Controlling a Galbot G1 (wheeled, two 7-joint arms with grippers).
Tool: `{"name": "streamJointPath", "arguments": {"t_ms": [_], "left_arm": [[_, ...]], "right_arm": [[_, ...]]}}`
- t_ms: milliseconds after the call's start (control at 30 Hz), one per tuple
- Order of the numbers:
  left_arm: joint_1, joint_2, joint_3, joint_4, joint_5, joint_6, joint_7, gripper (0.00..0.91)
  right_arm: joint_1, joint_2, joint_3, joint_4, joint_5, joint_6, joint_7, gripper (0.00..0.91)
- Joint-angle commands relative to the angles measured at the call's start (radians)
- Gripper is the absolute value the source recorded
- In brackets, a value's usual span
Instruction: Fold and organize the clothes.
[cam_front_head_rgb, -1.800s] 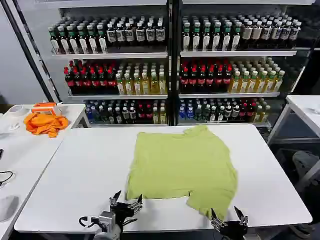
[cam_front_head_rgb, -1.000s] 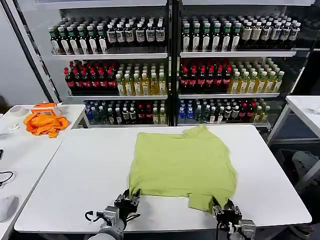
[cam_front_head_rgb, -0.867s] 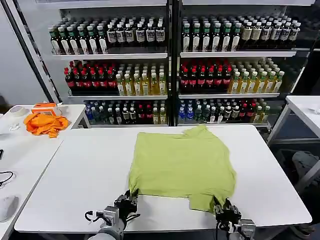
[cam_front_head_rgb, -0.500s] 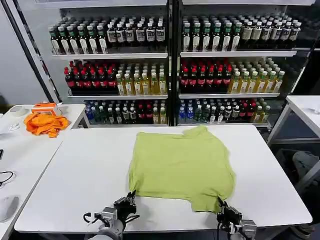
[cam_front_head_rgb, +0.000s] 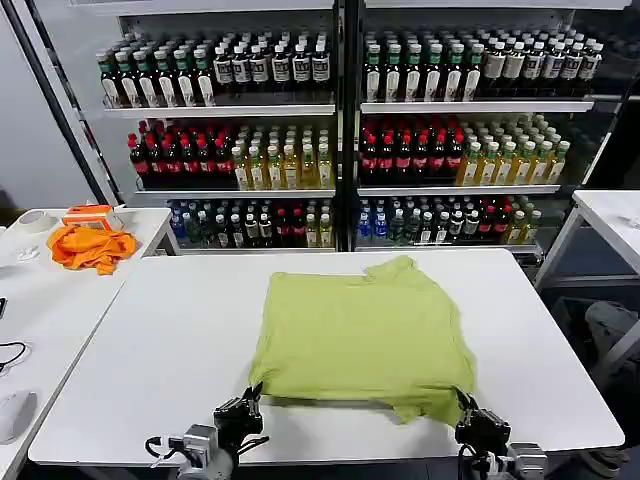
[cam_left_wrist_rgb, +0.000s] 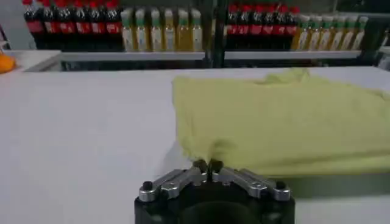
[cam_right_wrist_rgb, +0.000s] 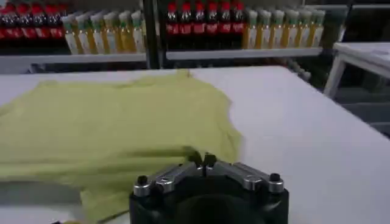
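Observation:
The lime-green T-shirt (cam_front_head_rgb: 360, 335) lies spread on the white table (cam_front_head_rgb: 160, 330), plain side up, collar towards the right. My left gripper (cam_front_head_rgb: 252, 397) is shut on the shirt's near left corner at the table's front edge; the left wrist view shows its tips (cam_left_wrist_rgb: 207, 165) pinching the cloth (cam_left_wrist_rgb: 286, 122). My right gripper (cam_front_head_rgb: 468, 408) is shut on the near right corner, and in the right wrist view its tips (cam_right_wrist_rgb: 203, 160) hold the shirt's edge (cam_right_wrist_rgb: 116, 122). The near edge is lifted slightly off the table between the two grippers.
An orange cloth (cam_front_head_rgb: 90, 247) lies on a side table (cam_front_head_rgb: 40, 300) at the left. Shelves of bottles (cam_front_head_rgb: 340, 140) stand behind the table. Another white table (cam_front_head_rgb: 610, 215) is at the right. Bare tabletop lies on both sides of the shirt.
Both grippers went from open near the front edge to shut on the shirt's near corners. They then lifted the shirt's near edge off the table.

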Motion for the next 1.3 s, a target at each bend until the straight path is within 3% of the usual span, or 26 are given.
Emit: {"name": "streamJointPath", "arguments": {"t_ms": [33,433,667,1033,1100,1133,1200,1300], "left_arm": [[-0.029,0.040,0.008,-0.001,-0.002,-0.016,0.004,0.020],[-0.274,0.044,0.084,0.259,-0.005,-0.034,0.011,0.020],[-0.335,0.027,0.116,0.338,0.002,-0.035,0.014,0.020],[-0.386,-0.002,0.129,0.405,0.017,-0.059,0.013,0.050],[-0.393,-0.007,0.130,0.409,0.017,-0.060,0.013,0.171],[-0.395,-0.008,0.130,0.409,0.017,-0.061,0.012,0.383],[-0.402,-0.011,0.131,0.410,0.016,-0.063,0.012,0.615],[-0.408,-0.012,0.131,0.410,0.016,-0.067,0.013,0.675]], "right_arm": [[0.073,-0.034,0.018,-0.014,0.014,-0.001,0.002,0.000],[0.387,-0.096,-0.100,-0.269,0.014,-0.006,-0.008,0.000],[0.433,-0.078,-0.146,-0.388,-0.017,0.021,-0.014,0.000],[0.453,-0.046,-0.173,-0.445,-0.055,0.026,-0.012,0.000],[0.451,-0.043,-0.173,-0.451,-0.061,0.026,-0.012,0.000],[0.451,-0.042,-0.173,-0.453,-0.062,0.026,-0.012,0.000],[0.449,-0.040,-0.174,-0.455,-0.064,0.026,-0.013,0.000],[0.447,-0.035,-0.174,-0.458,-0.068,0.025,-0.012,0.000]]}}
